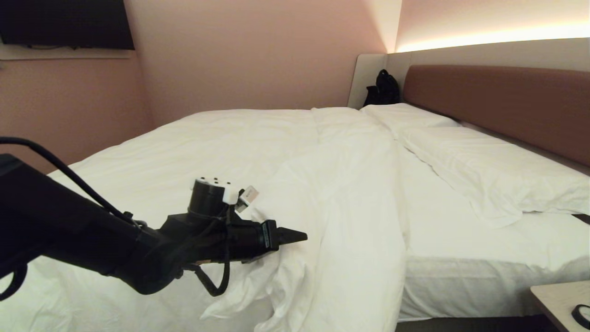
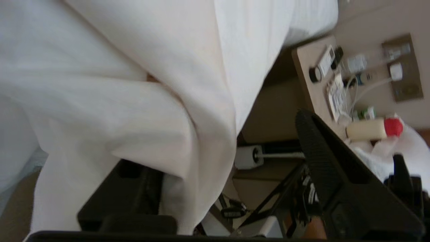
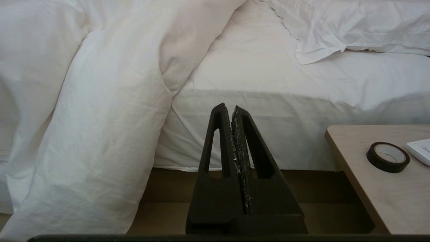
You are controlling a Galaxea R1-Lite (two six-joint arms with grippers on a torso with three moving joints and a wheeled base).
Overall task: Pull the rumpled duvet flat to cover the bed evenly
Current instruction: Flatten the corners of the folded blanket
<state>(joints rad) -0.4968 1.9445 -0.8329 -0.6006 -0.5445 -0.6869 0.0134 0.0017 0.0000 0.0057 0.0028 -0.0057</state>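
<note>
Head view, left arm: black arm reaching in from the near left, its left gripper [image 1: 295, 236] low over the near part of the thick white puffy duvet [image 1: 258, 157], pointing right.
Left gripper state: in the left wrist view its two black fingers [image 2: 322, 158] stand wide apart; one lies under a fold of the duvet [image 2: 141, 111], the other is clear of the cloth; nothing is clamped between them.
Duvet: spread over the left and middle of the wide low bed with its white sheeted mattress [image 1: 461, 249]; softly wrinkled, with a thick raised fold running from far to near through the middle, and its near edge spilling over the near side of the bed.
Bare sheet: a strip of mattress to the right of the duvet's edge lies uncovered, from the fold to the pillows.
Pillows: two flat white pillows [image 1: 488, 166] lie along the right, just beside the reddish-brown padded headboard [image 1: 502, 101].
Far corner: a black bag [image 1: 382, 87] stands at the far end of the headboard.
Right gripper: right gripper [image 3: 231, 112], seen in the right wrist view, has its black fingers pressed together, holding nothing, near the bed's near side and apart from the duvet [image 3: 100, 117].
Near right: light wooden bedside table [image 1: 553, 299] carrying a black roll of tape [image 3: 388, 157].
</note>
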